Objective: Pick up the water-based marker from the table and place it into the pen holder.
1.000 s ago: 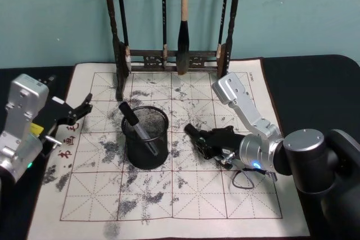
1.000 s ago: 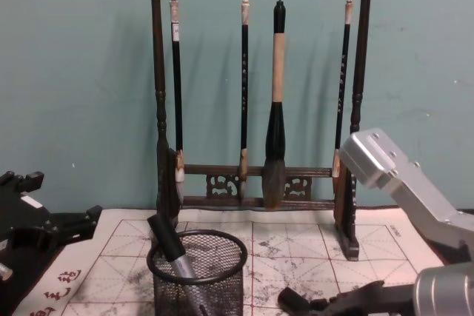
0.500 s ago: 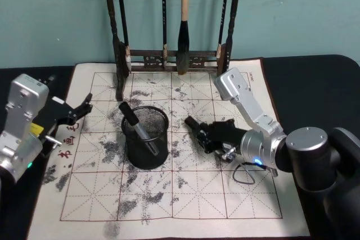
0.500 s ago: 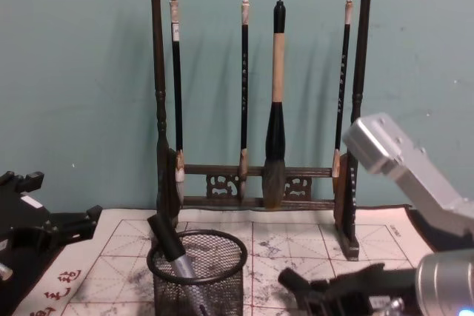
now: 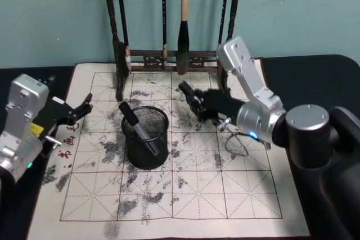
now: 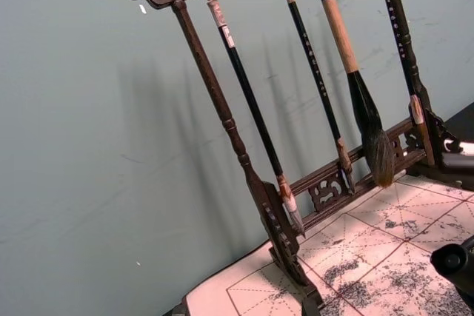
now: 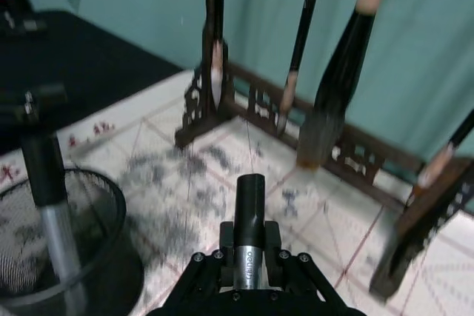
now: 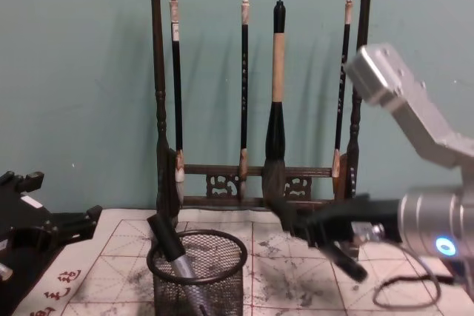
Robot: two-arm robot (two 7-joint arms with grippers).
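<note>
My right gripper (image 5: 198,100) hangs above the mat, right of the pen holder (image 5: 145,137), and is shut on a water-based marker (image 5: 184,88) with a black cap and silver barrel. The right wrist view shows the marker (image 7: 250,205) sticking out forward between the fingers, with the pen holder (image 7: 59,249) off to one side. In the chest view the held marker (image 8: 281,207) slants above the mat to the right of the pen holder (image 8: 198,271). Another marker (image 5: 135,122) leans inside the black mesh cup. My left gripper (image 5: 79,111) rests open at the mat's left edge.
A tall dark wooden rack of calligraphy brushes (image 5: 174,21) stands at the back of the ink-stained gridded mat (image 5: 169,195). The rack (image 8: 259,94) is just behind my right gripper. A thin cable loop (image 5: 236,147) hangs above the mat from the right arm.
My right gripper has risen off the mat with the marker and moved back toward the brush rack. The left arm has not moved.
</note>
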